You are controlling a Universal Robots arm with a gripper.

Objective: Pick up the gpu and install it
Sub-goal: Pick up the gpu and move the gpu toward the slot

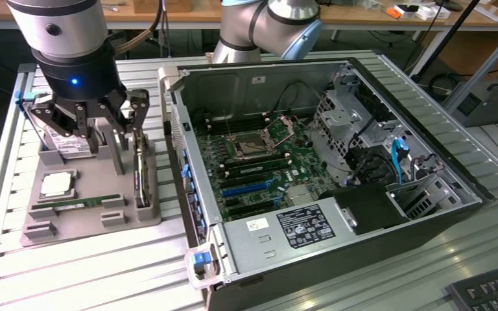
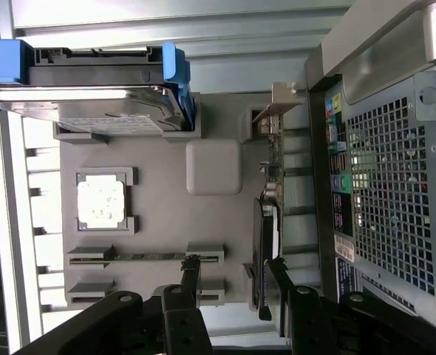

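Grey plastic tray (image 1: 85, 223) (image 2: 214, 133) lies on the slatted aluminium desk (image 1: 102, 278), at the exterior view's left of the open computer case (image 1: 456, 194) (image 2: 395, 185). I hang over that tray with my wrist (image 1: 76, 71) pointing straight down, its blue light showing, and my black linkages are splayed out to either side.

My jaws stand as wide as they go and have hold of nothing. They are low over the side of the tray nearest the case.

The gpu (image 1: 143, 178) (image 2: 268, 222) sits there on its long edge in a slot of the tray, a dark narrow slat running alongside the case wall; it is not in the case. In the wrist view one fingertip (image 2: 276, 275) lies over the card's dark end, and the other fingertip (image 2: 191, 270) is over the end of the memory stick (image 1: 80, 204) (image 2: 144, 257) nearest the card. I cannot tell whether the first one touches the card.

Farther from the case, the tray carries a hard drive (image 1: 59, 139) (image 2: 92, 111) in a blue-cornered caddy and a silver-topped processor (image 1: 56, 184) (image 2: 100, 201) in its pocket. Inside the case the green motherboard (image 1: 258, 168) lies exposed.
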